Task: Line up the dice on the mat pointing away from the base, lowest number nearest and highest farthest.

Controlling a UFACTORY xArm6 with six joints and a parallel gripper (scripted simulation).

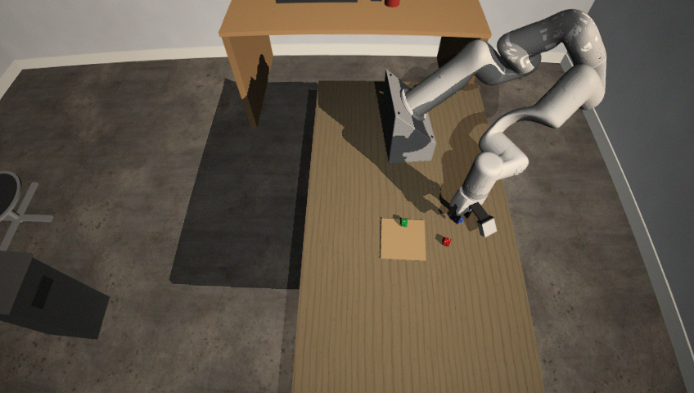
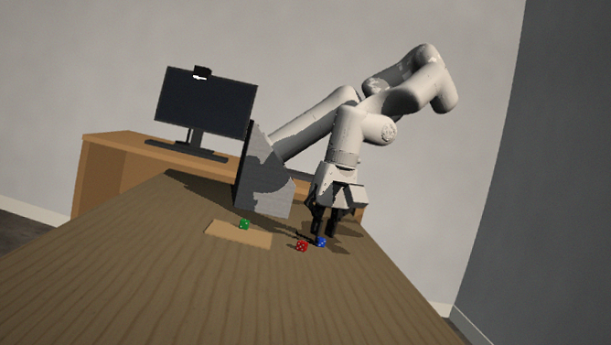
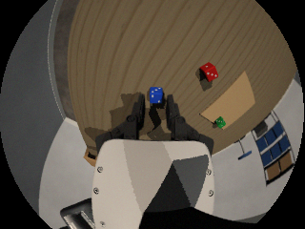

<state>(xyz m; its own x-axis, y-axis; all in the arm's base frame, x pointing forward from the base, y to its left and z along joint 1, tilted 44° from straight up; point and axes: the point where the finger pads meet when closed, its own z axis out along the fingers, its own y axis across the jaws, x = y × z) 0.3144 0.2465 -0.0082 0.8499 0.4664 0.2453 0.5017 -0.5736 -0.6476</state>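
The tan mat [image 1: 403, 239] lies flat on the long wooden table. A green die [image 1: 403, 222] sits on the mat's far edge, nearest the base. A red die [image 1: 446, 241] lies on the table right of the mat. A blue die [image 1: 460, 221] lies on the table farther right. My gripper [image 2: 323, 228] points down right over the blue die [image 2: 321, 241], fingertips just above the table. In the wrist view the gripper [image 3: 154, 105] is open, with the blue die [image 3: 156, 94] between the fingertips. The same view shows the red die [image 3: 209, 72], the green die [image 3: 220, 122] and the mat [image 3: 232, 98].
The grey base block [image 1: 408, 131] stands at the table's far end. A desk with a monitor [image 2: 204, 105] is behind it. The table's right edge [image 1: 511, 228] runs close to the gripper.
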